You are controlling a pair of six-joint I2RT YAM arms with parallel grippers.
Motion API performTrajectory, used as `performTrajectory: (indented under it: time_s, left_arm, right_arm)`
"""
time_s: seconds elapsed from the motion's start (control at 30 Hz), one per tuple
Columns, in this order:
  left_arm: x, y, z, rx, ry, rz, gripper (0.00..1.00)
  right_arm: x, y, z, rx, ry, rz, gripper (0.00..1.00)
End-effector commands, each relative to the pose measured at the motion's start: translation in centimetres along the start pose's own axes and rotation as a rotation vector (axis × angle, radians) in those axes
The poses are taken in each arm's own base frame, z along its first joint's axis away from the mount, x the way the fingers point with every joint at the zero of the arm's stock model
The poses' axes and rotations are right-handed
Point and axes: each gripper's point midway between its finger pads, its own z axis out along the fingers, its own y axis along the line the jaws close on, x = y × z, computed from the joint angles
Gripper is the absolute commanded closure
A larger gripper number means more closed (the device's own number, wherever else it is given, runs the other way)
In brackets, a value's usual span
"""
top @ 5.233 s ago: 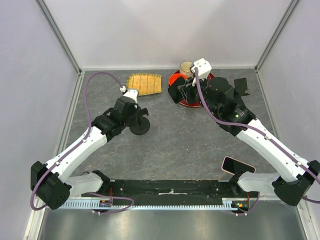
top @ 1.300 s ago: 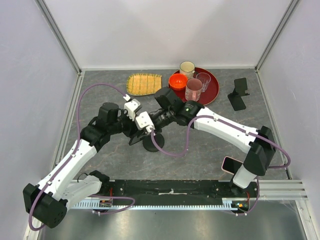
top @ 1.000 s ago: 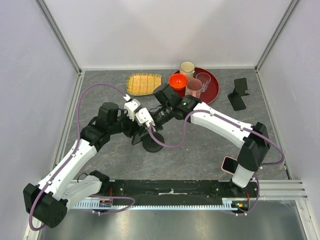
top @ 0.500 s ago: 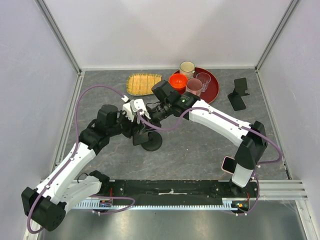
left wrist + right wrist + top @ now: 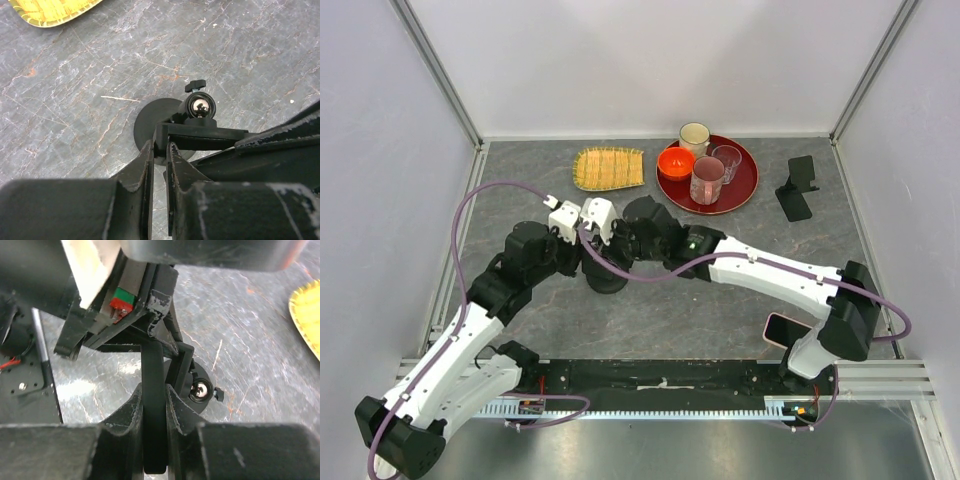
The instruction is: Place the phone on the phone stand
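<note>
The black phone stand [image 5: 607, 281] stands on the grey table left of centre, its round base [image 5: 150, 122] and shiny ball joint [image 5: 200, 106] plain in the left wrist view. My left gripper [image 5: 159, 145] is shut on the edge of the stand's holder plate. My right gripper [image 5: 153, 390] is shut on a black phone [image 5: 151, 365], seen edge-on right beside the stand [image 5: 202, 391]. From above, both grippers [image 5: 588, 262] [image 5: 610, 248] meet over the stand and hide its top.
At the back lie a yellow bamboo mat [image 5: 610, 167] and a red tray [image 5: 745, 185] with an orange bowl and cups. Another black stand [image 5: 798, 190] is at the right. A pink-cased phone [image 5: 797, 330] lies by the right arm's base.
The right gripper has shifted left and toward the front. The right arm has stretched further left and lower with the phone.
</note>
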Motion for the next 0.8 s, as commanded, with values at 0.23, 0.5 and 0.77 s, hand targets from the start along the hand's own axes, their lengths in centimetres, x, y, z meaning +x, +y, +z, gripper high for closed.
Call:
performTrajectory:
  time_s: [0.23,0.5,0.77]
  left_arm:
    - [-4.0,4.8,-2.6,-0.278,-0.172,-0.101,0.98]
    - [-3.8,4.8,-2.8,-0.281,-0.172,-0.110,0.98]
    - [-3.5,4.0,-2.6,-0.231,-0.159,-0.095,0.98]
  right_arm:
    - [5.1,-9.0,-8.2,0.911,0.113,0.234,1.00]
    - [5.7,-11.2,-9.2,1.089,0.145,0.243,1.00]
    - [8.0,-11.7,-7.3,1.072,0.202,0.290,1.00]
